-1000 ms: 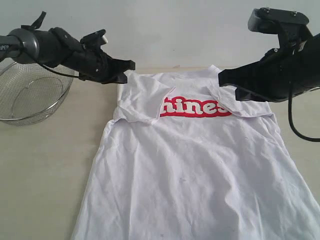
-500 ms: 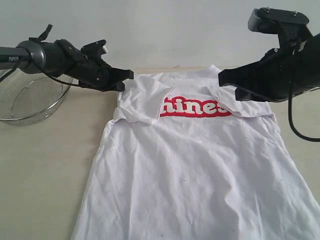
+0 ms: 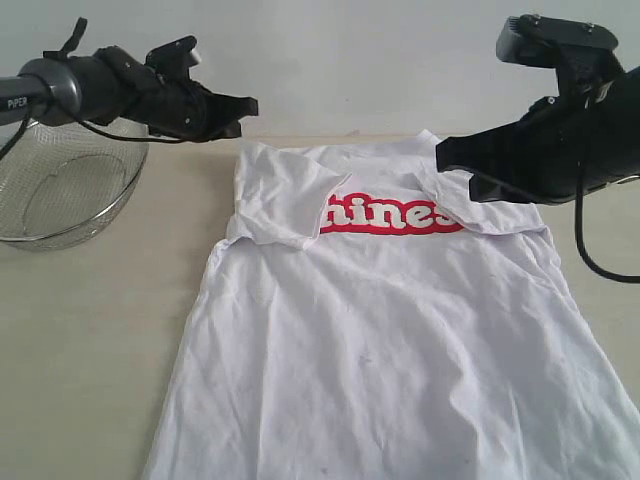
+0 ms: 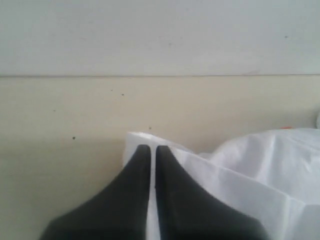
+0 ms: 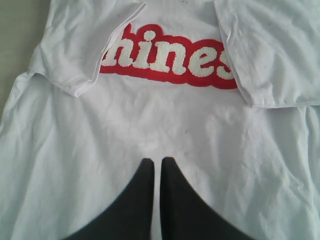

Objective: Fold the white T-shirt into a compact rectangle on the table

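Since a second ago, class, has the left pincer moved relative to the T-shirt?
Yes. The left pincer has lifted and pulled back to the left, toward the bowl, away from the top corner of the T-shirt.

Left arm, right arm aloft; jaws closed.

white t-shirt shows "hines" (both ends covered); left arm says "piper".

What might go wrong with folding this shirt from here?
The folded-in sleeves lie loose on the white T-shirt; a tug could flip them open. Its wrinkles might get pressed into the fold. The left forearm hangs over the wire bowl and might bump it.
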You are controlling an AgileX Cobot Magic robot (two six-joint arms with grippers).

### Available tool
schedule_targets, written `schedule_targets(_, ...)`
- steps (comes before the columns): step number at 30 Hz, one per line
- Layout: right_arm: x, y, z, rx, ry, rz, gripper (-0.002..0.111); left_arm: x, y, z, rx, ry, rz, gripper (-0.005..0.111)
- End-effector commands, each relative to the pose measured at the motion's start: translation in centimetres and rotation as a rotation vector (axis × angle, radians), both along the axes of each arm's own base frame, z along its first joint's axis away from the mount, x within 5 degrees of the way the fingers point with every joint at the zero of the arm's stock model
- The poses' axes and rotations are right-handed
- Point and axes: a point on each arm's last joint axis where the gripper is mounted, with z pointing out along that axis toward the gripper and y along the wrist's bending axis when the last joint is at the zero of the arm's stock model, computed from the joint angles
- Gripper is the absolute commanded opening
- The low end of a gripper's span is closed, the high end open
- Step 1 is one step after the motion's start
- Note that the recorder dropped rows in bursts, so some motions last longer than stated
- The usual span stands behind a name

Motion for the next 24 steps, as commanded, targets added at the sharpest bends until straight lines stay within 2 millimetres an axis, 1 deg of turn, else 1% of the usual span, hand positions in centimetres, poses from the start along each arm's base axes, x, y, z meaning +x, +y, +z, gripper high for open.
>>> schedule_targets(1, -0.2, 0.0, 0.2, 0.0, -0.009, 0.001, 0.0, 0.2, -0.1, -2.1, -0.013, 0.057, -0.013, 0.004)
schedule_targets(3, -0.2, 0.0, 0.2, 0.0, -0.009, 0.001, 0.0, 0.1, -0.1, -2.9, -0.012, 0.077, -0.02, 0.004)
schedule_targets(7, -0.2, 0.0, 0.2, 0.0, -0.009, 0.001, 0.0, 0.0, -0.2, -3.1, -0.003, 0.086, -0.032, 0.004)
schedule_targets(10, -0.2, 0.0, 0.2, 0.0, -0.009, 0.001, 0.0, 0.1, -0.1, -2.5, -0.01, 0.081, -0.035, 0.004)
schedule_targets(13, -0.2, 0.0, 0.2, 0.0, -0.009, 0.001, 0.0, 0.2, 0.1, -1.2, -0.014, 0.061, -0.044, 0.004)
schedule_targets(17, -0.2, 0.0, 0.2, 0.002, -0.008, 0.0, 0.0, 0.7, 0.0, 0.0, -0.018, 0.022, -0.043, 0.004)
schedule_targets(20, -0.1, 0.0, 0.2, 0.002, -0.011, -0.001, 0.0, 0.9, 0.1, -0.3, -0.015, 0.008, -0.028, 0.004)
schedule_targets(24, -0.1, 0.0, 0.2, 0.002, -0.013, -0.001, 0.0, 0.9, 0.2, -1.9, -0.008, 0.031, -0.024, 0.004)
